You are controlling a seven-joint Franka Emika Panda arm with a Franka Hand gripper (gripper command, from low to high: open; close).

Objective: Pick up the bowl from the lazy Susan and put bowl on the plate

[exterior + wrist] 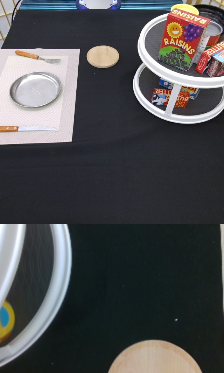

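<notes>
Looking across the table from the exterior view: no gripper in shot, so can't tell if the pincer is wide, narrow or holding anything.

Lazy Susan [176, 113] sits at the exterior view's right, two white tiers joined by a post at the rim. Upper tier carries a red raisins box [182, 39] and a smaller red carton [214, 58] beside it; lower tier has small boxes [170, 95] near the post. Can't pick out the bowl with certainty; a dark curved edge behind the raisins box at the top right may be it.

Plate [36, 89] lies bare on a pale placemat [67, 95] at the exterior view's left. Fork [36, 56] above the plate, knife [27, 129] below it, both on the mat. Wooden coaster [103, 56] sits on the black cloth between mat and lazy Susan.

Wrist view: white rim of the lazy Susan [59, 287], black cloth, coaster edge [152, 358].
</notes>
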